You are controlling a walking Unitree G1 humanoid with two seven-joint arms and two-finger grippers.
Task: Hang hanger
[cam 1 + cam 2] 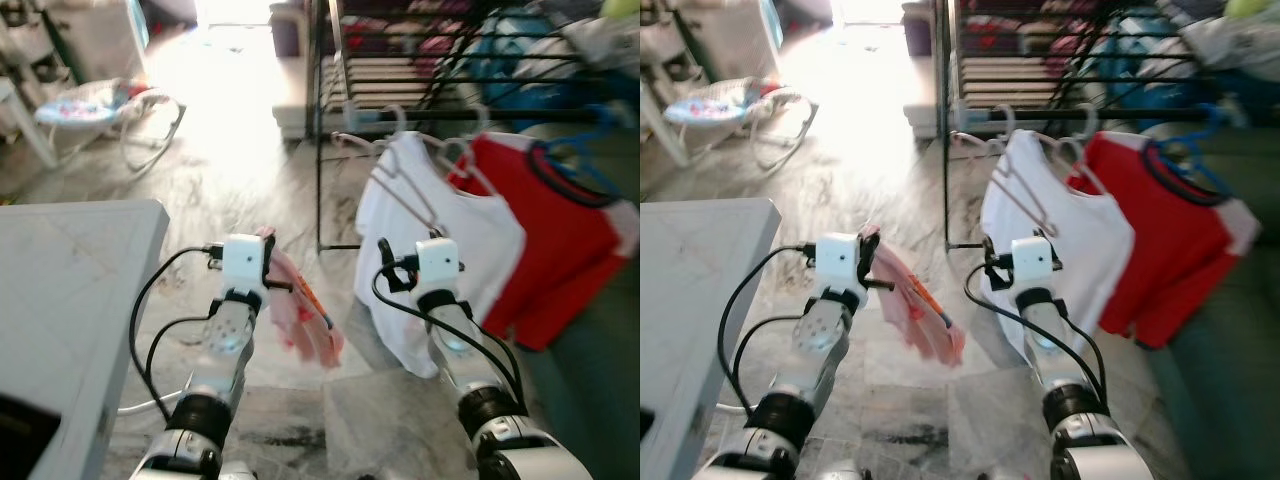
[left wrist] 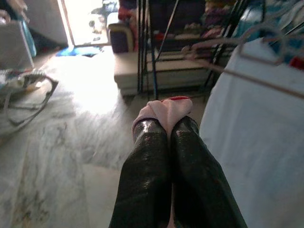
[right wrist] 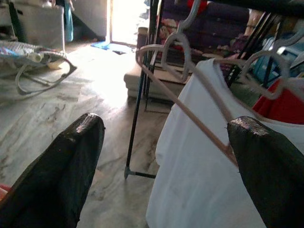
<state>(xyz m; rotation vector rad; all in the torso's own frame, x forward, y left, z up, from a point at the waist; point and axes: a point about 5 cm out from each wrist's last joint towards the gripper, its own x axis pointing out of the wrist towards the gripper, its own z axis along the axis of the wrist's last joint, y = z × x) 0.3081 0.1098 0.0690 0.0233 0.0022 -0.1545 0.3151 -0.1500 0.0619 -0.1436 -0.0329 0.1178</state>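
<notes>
Glossy black pincer fingers [image 2: 147, 175] nip soft pink cloth [image 2: 166, 110] — thin metal rack [image 1: 320, 130], polished marble-veined floor [image 1: 210, 190].

Pink garment [image 1: 305, 305] blurred — perhaps on a hanger; red shirt [image 1: 560, 250] cut off at the edge

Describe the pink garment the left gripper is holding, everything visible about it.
The pink garment is small, soft cloth, pale pink with red trim and an orange mark. It hangs limp and crumpled from the left gripper, whose fingers are closed on a bunched fold of it. It dangles above the marble floor, beside the white shirt. Blur hides finer detail.
</notes>
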